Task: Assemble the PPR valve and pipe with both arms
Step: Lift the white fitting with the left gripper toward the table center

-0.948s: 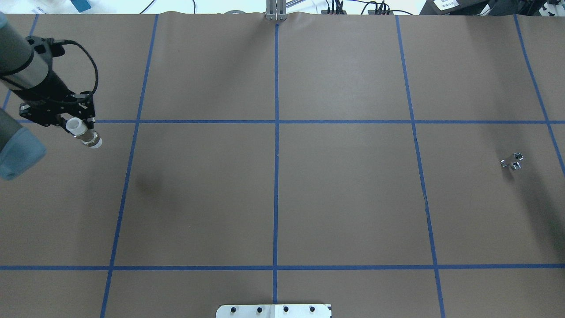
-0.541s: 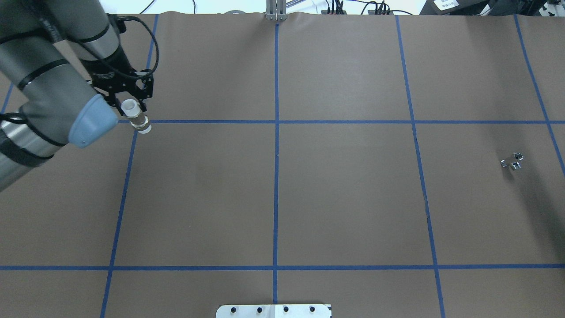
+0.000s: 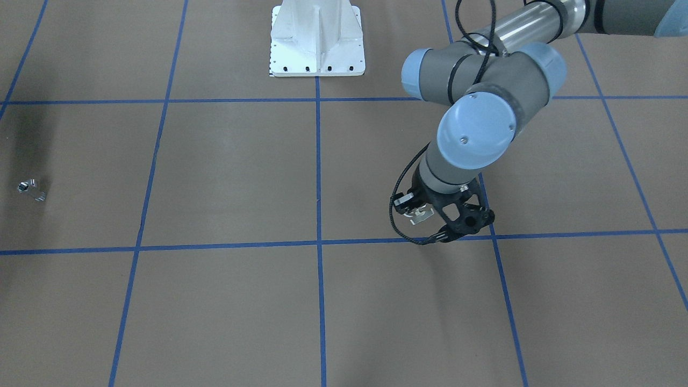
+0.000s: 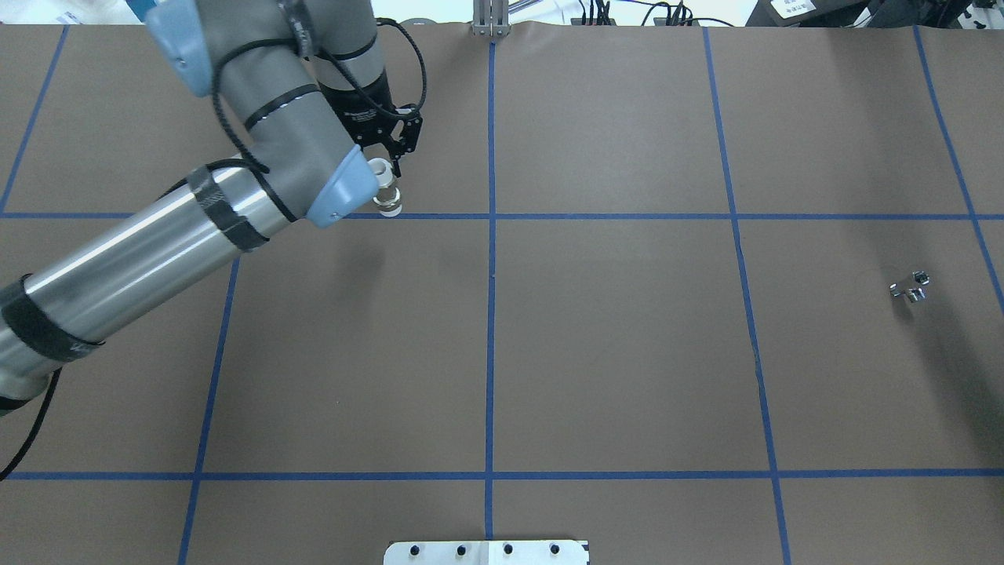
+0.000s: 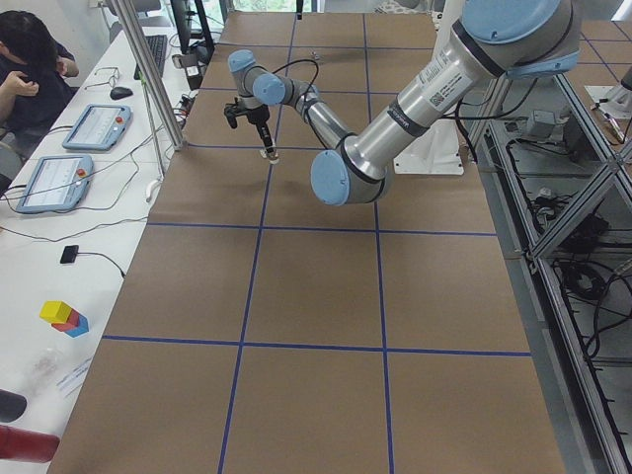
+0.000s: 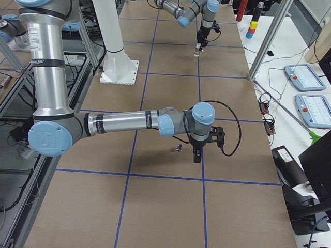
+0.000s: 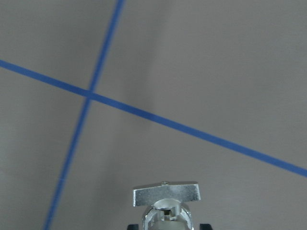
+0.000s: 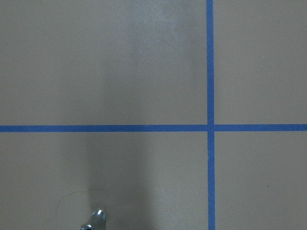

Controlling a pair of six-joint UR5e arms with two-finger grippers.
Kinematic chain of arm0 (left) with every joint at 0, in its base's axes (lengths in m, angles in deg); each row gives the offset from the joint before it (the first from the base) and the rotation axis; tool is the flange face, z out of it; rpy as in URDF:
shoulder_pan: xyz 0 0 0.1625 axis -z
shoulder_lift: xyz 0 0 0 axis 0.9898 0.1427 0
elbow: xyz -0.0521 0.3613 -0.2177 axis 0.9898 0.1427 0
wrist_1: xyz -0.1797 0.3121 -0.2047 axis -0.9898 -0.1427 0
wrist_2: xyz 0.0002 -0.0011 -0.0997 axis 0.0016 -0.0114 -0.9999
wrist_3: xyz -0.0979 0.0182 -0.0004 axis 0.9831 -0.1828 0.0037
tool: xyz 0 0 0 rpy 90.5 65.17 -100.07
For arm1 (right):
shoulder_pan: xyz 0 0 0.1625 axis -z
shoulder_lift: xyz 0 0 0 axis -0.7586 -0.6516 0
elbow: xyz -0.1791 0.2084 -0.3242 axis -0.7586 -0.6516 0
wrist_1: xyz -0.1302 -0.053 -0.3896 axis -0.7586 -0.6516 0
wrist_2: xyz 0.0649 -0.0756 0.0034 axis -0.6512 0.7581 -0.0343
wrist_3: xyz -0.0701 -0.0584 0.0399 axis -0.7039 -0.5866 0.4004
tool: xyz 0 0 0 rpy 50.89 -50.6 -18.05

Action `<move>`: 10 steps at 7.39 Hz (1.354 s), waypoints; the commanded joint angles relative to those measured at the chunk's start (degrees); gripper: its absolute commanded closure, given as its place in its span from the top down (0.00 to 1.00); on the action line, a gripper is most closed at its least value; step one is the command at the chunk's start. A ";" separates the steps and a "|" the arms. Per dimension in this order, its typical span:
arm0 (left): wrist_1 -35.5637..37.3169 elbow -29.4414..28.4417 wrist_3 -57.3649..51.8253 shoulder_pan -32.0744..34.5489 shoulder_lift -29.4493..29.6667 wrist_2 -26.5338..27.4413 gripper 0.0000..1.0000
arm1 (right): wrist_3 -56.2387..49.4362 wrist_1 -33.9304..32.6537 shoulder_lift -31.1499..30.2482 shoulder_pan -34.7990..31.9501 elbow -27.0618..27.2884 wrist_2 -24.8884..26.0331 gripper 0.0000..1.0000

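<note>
My left gripper (image 4: pixel 382 169) is shut on the PPR valve (image 4: pixel 387 200), a white tube with a brownish metal band, and holds it above the blue tape line left of the table's centre. The left wrist view shows the valve's flat lever tab (image 7: pixel 166 195). The front view shows this gripper (image 3: pixel 454 223) pointing down. The pipe (image 4: pixel 910 286), a small chrome fitting, lies on the table at the far right and shows in the front view (image 3: pixel 29 189). My right gripper (image 6: pixel 197 151) hangs just beside the pipe (image 6: pixel 178 149). I cannot tell whether it is open. The right wrist view catches the pipe (image 8: pixel 97 218) at its bottom edge.
The white base pedestal (image 3: pixel 317 40) stands at the robot's side of the table. Blue tape lines (image 4: pixel 491 314) divide the brown table cover. An operator (image 5: pixel 35 59) sits at a side table with tablets. An aluminium post (image 6: pixel 269 41) stands by the table's far edge.
My left arm has swung to the right from the table's far left, carrying the valve toward the centre line. The pipe has not moved.
</note>
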 commanded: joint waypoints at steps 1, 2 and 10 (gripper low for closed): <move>-2.24 -8.16 3.25 -2.61 7.54 1.92 0.00 | -0.47 0.12 0.04 0.08 -0.02 0.42 1.00; -3.73 -12.37 5.18 -3.75 10.79 1.93 0.00 | -0.65 0.12 0.04 0.08 0.06 0.68 1.00; -11.55 -15.84 6.60 -7.97 10.74 6.06 0.00 | -0.56 0.04 0.13 0.08 -0.29 0.95 1.00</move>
